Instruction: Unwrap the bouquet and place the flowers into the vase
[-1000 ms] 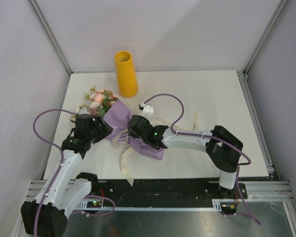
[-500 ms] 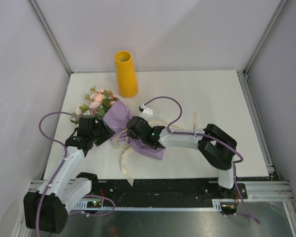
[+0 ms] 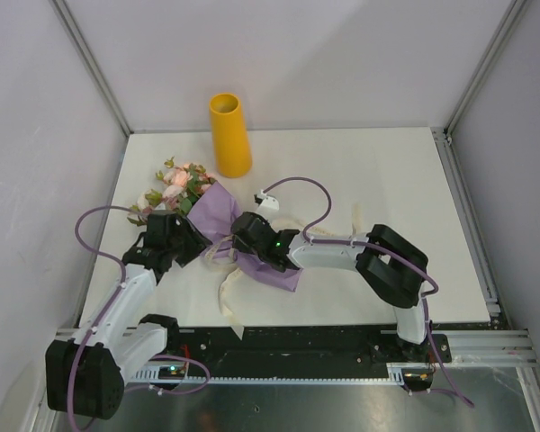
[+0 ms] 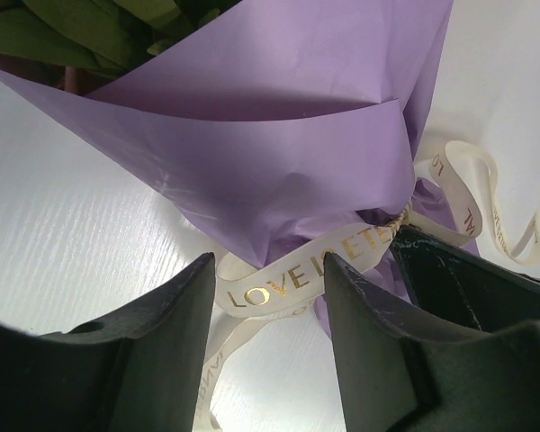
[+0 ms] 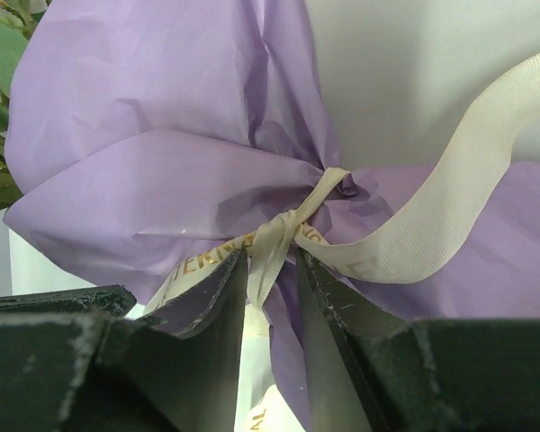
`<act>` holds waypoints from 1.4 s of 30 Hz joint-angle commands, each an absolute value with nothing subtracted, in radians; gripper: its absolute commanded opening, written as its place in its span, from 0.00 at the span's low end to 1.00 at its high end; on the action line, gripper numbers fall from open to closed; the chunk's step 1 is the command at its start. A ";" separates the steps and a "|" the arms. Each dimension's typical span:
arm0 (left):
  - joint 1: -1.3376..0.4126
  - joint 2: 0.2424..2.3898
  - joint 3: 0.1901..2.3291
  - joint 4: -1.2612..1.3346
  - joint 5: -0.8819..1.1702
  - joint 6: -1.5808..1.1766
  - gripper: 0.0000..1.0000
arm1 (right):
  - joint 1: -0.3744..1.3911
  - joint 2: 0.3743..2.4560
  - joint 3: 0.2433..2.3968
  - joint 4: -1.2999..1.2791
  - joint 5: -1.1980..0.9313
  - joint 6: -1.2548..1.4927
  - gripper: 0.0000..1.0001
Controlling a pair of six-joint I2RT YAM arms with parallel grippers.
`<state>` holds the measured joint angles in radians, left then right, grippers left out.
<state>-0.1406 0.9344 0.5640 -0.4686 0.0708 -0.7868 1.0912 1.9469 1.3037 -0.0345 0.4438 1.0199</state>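
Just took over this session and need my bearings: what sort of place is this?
Probably a lab test cell, not a florist's: a white tabletop boxed in by grey panels on aluminium posts, with a bouquet and vase as props.

Bouquet [image 3: 218, 219] wrap: lilac paper, matt, softly creased, crumpled at the tie. Ribbon [image 4: 306, 270]: cream woven cloth, fine ribbed weave, shiny gold lettering. Vase [image 3: 229, 135]: yellow-orange, smooth, faint sheen; material unclear. Table [image 3: 369, 171]: white, matt, fine streaky grain. Left gripper [image 4: 268, 279] fingers [image 4: 162, 351]: black, matt, plastic-looking. Right gripper [image 5: 272, 270] fingers [image 5: 207, 306]: the same, edges scuffed pale. Base plate [image 3: 297, 405]: dull grey metal.
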 commanded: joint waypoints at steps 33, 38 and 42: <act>-0.132 0.991 0.537 -0.379 0.029 -0.860 0.00 | 1.084 1.858 1.337 0.005 0.473 0.932 0.00; -0.131 0.989 0.530 -0.379 0.006 -0.866 0.00 | 1.081 1.824 1.321 0.006 0.464 0.903 0.00; -0.129 0.988 0.529 -0.380 -0.010 -0.871 0.00 | 1.083 1.802 1.307 0.005 0.465 0.902 0.00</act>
<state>-0.1406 0.9886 0.5350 -0.3908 0.0437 -0.8577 1.0843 1.8858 1.3037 -0.0216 0.4435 0.9188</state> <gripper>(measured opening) 0.006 0.009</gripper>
